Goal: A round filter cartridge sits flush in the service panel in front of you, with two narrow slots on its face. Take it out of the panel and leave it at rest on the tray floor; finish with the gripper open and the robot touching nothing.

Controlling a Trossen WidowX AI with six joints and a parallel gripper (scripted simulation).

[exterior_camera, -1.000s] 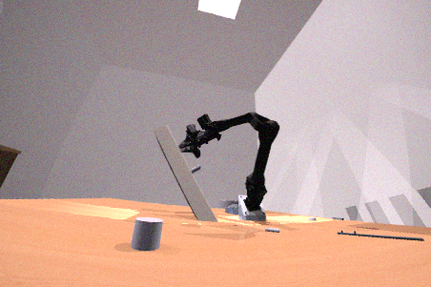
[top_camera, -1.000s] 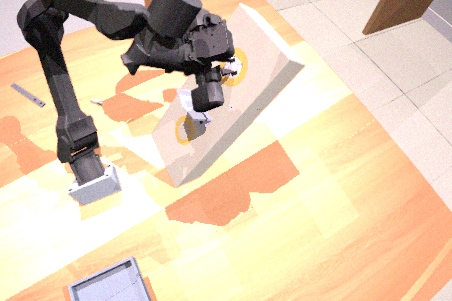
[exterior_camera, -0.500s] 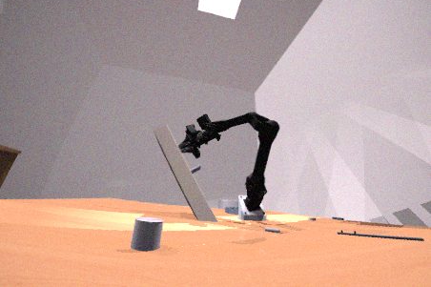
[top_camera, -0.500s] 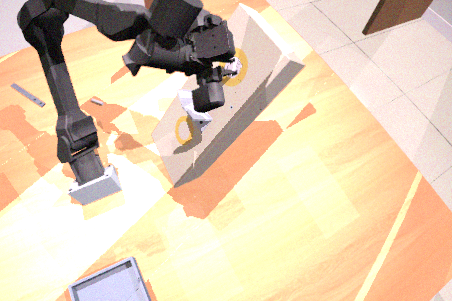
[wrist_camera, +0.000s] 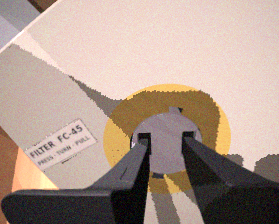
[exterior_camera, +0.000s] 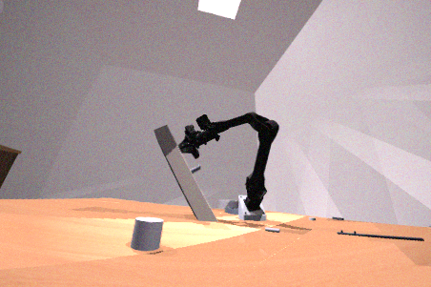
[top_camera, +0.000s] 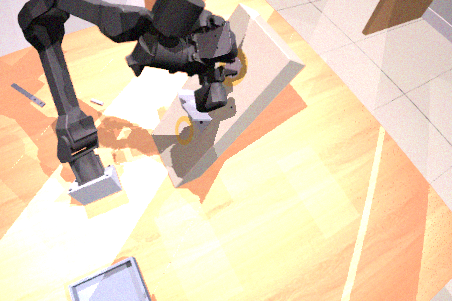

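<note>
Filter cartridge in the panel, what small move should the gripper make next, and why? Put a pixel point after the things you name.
Probably ease the gripper [top_camera: 231, 73] [exterior_camera: 181, 148] [wrist_camera: 165, 142] straight towards the filter cartridge [top_camera: 239, 64] [wrist_camera: 166, 156]: its parted fingertips line up with the two slots [wrist_camera: 188, 134], and the label [wrist_camera: 63, 144] puts PRESS before TURN. Seating depth isn't clear.

a grey cylinder [exterior_camera: 147, 234] (upright) on the table [top_camera: 280, 231] [exterior_camera: 210, 263].

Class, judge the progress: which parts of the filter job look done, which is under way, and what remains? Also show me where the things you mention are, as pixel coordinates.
Done: the fingers are lined up with the two slots in the filter's face [wrist_camera: 166, 161].

Under way: engaging the filter, which sits within the panel's yellow ring [wrist_camera: 117, 150].

Left: getting it out of the panel [exterior_camera: 191, 184] [wrist_camera: 140, 45], resting it in the tray [top_camera: 102, 271], opening and backing away.
</note>
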